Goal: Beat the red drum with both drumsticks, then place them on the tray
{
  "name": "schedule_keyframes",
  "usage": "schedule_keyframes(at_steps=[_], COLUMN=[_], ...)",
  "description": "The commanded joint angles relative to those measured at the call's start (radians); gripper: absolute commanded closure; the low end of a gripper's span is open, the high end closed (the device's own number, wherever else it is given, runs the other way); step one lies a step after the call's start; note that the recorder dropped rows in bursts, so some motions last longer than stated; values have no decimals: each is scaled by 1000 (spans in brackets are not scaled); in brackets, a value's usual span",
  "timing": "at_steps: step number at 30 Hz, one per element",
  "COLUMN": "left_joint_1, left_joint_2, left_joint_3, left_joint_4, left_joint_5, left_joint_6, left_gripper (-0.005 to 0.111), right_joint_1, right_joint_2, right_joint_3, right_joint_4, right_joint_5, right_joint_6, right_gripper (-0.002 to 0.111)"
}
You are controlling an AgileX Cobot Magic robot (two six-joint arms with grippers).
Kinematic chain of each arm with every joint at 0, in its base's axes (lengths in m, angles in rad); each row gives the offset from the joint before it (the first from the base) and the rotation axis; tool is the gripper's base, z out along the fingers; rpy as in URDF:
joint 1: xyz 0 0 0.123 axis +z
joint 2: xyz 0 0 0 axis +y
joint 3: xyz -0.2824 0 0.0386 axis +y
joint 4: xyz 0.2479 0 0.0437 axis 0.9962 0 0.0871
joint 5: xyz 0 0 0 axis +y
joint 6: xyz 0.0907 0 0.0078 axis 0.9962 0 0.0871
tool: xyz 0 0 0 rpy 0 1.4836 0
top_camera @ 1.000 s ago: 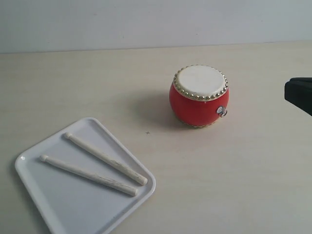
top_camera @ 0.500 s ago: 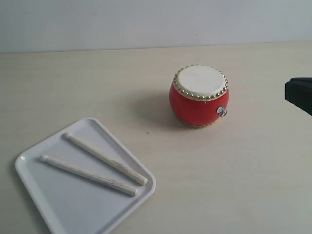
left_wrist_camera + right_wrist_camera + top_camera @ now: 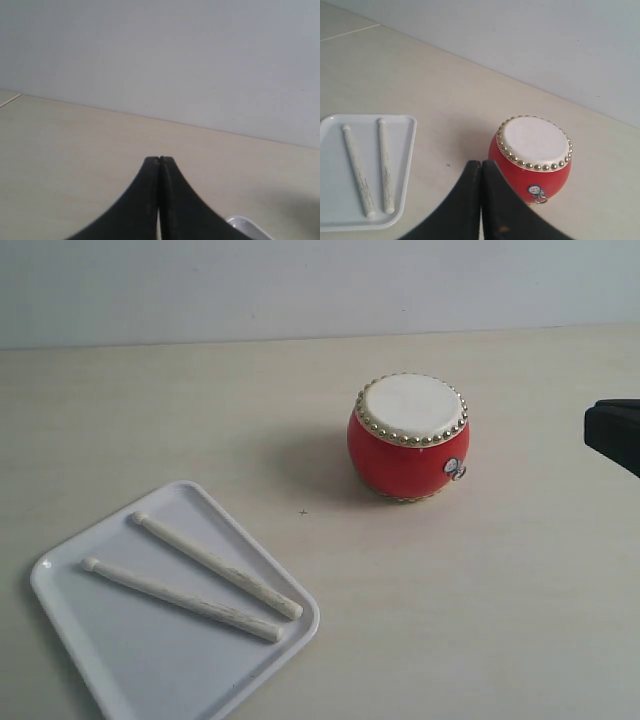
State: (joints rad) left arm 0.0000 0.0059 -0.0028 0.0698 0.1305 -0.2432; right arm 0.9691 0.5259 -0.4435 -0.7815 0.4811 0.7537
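Note:
The red drum stands upright on the table, cream skin up, right of centre; the right wrist view shows the red drum too. Both drumsticks lie side by side on the white tray at the front left, and again as drumsticks on the tray. My right gripper is shut and empty, held back from the drum; its dark body shows at the right edge. My left gripper is shut and empty over bare table, out of the exterior view.
A pale wall runs behind the beige table. A corner of the tray shows beside the left gripper's fingers. A small dark mark sits on the tabletop between tray and drum.

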Motion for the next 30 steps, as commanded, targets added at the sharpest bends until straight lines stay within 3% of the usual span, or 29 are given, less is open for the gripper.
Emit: schedule_keyframes(at_steps=[1,7,10,22,26,30], left_joint_1=[2,2,2,2,2,2], left_joint_2=[4,4,4,4,4,4], left_joint_3=[3,3,3,3,3,3], left_joint_4=[-5,-4,-4,-4,-4,-4], left_joint_5=[3,3,3,3,3,3], left_joint_6=[3,3,3,3,3,3], left_gripper=[107,107,107,107,107,107], right_joint_1=[-6,-13,-72,-661,-766,-802], right_joint_2=[-2,-17,-76,-407,-468,-526], right_joint_3=[6,6,6,200,273,348], right_joint_4=[-4,-10,22,126,153,155], right_joint_5=[-1,-1,-19,-78,-115,-145], right_joint_6=[3,-12,-7,46,46,55], right_gripper=[108,108,108,108,108,108])
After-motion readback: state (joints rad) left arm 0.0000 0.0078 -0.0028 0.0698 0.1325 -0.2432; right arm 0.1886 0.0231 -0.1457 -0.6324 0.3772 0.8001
